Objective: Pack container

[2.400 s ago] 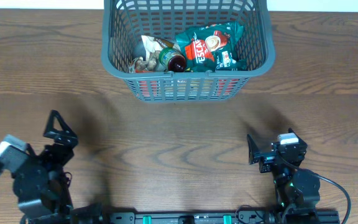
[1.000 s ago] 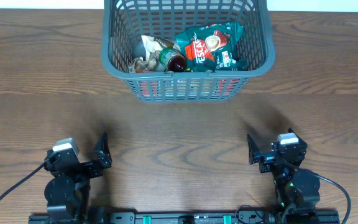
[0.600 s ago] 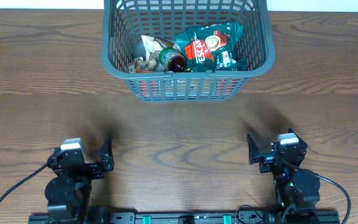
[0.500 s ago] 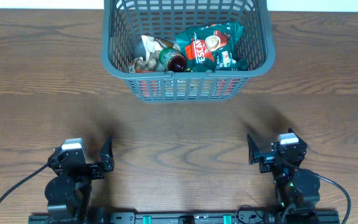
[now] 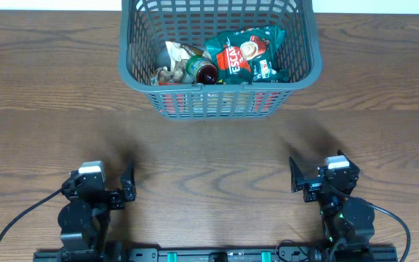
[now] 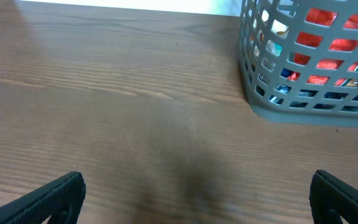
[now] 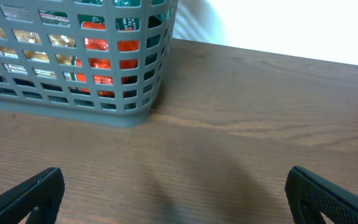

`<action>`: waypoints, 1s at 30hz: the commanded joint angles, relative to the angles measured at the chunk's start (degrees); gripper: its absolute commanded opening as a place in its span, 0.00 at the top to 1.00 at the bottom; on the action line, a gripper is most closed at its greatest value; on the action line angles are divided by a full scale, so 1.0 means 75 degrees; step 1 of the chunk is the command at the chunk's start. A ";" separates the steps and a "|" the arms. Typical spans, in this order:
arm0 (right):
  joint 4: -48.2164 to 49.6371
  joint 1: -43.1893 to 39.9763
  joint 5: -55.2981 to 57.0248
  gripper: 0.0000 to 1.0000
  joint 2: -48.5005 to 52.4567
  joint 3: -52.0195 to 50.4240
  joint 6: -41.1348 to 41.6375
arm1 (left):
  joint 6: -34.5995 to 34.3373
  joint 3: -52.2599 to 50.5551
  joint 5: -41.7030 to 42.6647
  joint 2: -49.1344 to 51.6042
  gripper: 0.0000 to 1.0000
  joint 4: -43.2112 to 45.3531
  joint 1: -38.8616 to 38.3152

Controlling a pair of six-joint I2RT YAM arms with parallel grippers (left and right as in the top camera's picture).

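The container (image 5: 220,86), a grey slotted basket, stands at the table's far middle. Inside lie a green packet (image 5: 247,54), a dark bottle (image 5: 201,70) and a pale packet (image 5: 177,58). My left gripper (image 5: 100,182) rests low at the near left edge, open and empty, far from the basket. My right gripper (image 5: 320,173) sits at the near right, also open and empty. The left wrist view has the container (image 6: 309,109) at upper right and the left gripper (image 6: 197,186) over bare wood. In the right wrist view the container (image 7: 73,106) is upper left, beyond the right gripper (image 7: 176,186).
The brown wooden table (image 5: 209,153) stretches between the arms and the basket. A black rail (image 5: 217,255) runs along the near edge between the two arm bases. Red packaging (image 7: 107,45) shows through the basket's slots.
My left arm has swung in from the far left and settled facing the basket, its open gripper shifting slightly right. The right arm and the basket's contents have not moved.
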 commanded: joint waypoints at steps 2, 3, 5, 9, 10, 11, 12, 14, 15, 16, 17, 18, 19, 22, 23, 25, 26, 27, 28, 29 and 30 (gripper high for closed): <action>0.0020 -0.0137 0.0076 0.01 -0.0055 -0.0041 0.0119 | 0.0067 -0.0219 0.0058 -0.0067 0.01 0.0087 -0.0041; 0.0020 -0.0137 0.0079 0.01 -0.0055 -0.0041 0.0119 | 0.0067 -0.0300 0.0058 -0.0067 0.01 0.0128 -0.0038; 0.0020 -0.0137 0.0076 0.01 -0.0055 -0.0041 0.0119 | 0.0067 -0.0463 0.0055 -0.0067 0.02 0.0248 -0.0038; 0.0020 -0.0137 0.0079 0.01 -0.0055 -0.0041 0.0119 | 0.0067 -0.0717 0.0143 -0.0067 0.02 0.0565 -0.0041; 0.0020 -0.0137 0.0076 0.01 -0.0055 -0.0041 0.0119 | 0.0070 -0.0720 0.0140 -0.0067 0.01 0.0597 -0.0038; 0.0020 -0.0137 0.0079 0.01 -0.0055 -0.0041 0.0119 | 0.0067 -0.0720 0.0140 -0.0067 0.01 0.0603 -0.0038; 0.0020 -0.0137 0.0076 0.01 -0.0055 -0.0041 0.0119 | 0.0067 -0.0723 0.0140 -0.0067 0.01 0.0603 -0.0038; 0.0020 -0.0137 0.0079 0.01 -0.0055 -0.0041 0.0119 | 0.0070 -0.0723 0.0137 -0.0067 0.02 0.0600 -0.0038; 0.0020 -0.0137 0.0079 0.01 -0.0055 -0.0041 0.0119 | 0.0067 -0.0723 0.0137 -0.0067 0.01 0.0600 -0.0038; 0.0020 -0.0137 0.0076 0.01 -0.0055 -0.0041 0.0119 | 0.0067 -0.0723 0.0137 -0.0067 0.01 0.0600 -0.0038; 0.0020 -0.0137 0.0076 0.01 -0.0055 -0.0041 0.0119 | 0.0067 -0.0723 0.0137 -0.0067 0.01 0.0600 -0.0038; 0.0020 -0.0137 0.0076 0.01 -0.0055 -0.0041 0.0119 | 0.0067 -0.0723 0.0137 -0.0067 0.01 0.0597 -0.0038; 0.0020 -0.0137 0.0079 0.01 -0.0055 -0.0041 0.0119 | 0.0070 -0.0723 0.0137 -0.0067 0.01 0.0595 -0.0038; 0.0020 -0.0137 0.0079 0.01 -0.0055 -0.0041 0.0119 | 0.0070 -0.0723 0.0137 -0.0058 0.01 0.0595 -0.0038; 0.0020 -0.0137 0.0076 0.01 -0.0055 -0.0041 0.0119 | 0.0070 -0.0723 0.0137 -0.0058 0.01 0.0595 -0.0038; 0.0020 -0.0137 0.0079 0.01 -0.0055 -0.0041 0.0119 | 0.0070 -0.0723 0.0137 -0.0058 0.01 0.0595 -0.0038; 0.0020 -0.0137 0.0076 0.01 -0.0055 -0.0041 0.0119 | 0.0070 -0.0723 0.0137 -0.0058 0.01 0.0595 -0.0038; 0.0020 -0.0137 0.0076 0.01 -0.0055 -0.0041 0.0119 | 0.0070 -0.0723 0.0137 -0.0058 0.01 0.0592 -0.0038; 0.0020 -0.0137 0.0079 0.01 -0.0055 -0.0041 0.0119 | 0.0070 -0.0723 0.0137 -0.0058 0.01 0.0595 -0.0038; 0.0020 -0.0137 0.0079 0.01 -0.0055 -0.0041 0.0119 | 0.0070 -0.0723 0.0137 -0.0058 0.01 0.0595 -0.0038; 0.0020 -0.0137 0.0076 0.01 -0.0055 -0.0041 0.0119 | 0.0070 -0.0723 0.0137 -0.0058 0.01 0.0592 -0.0038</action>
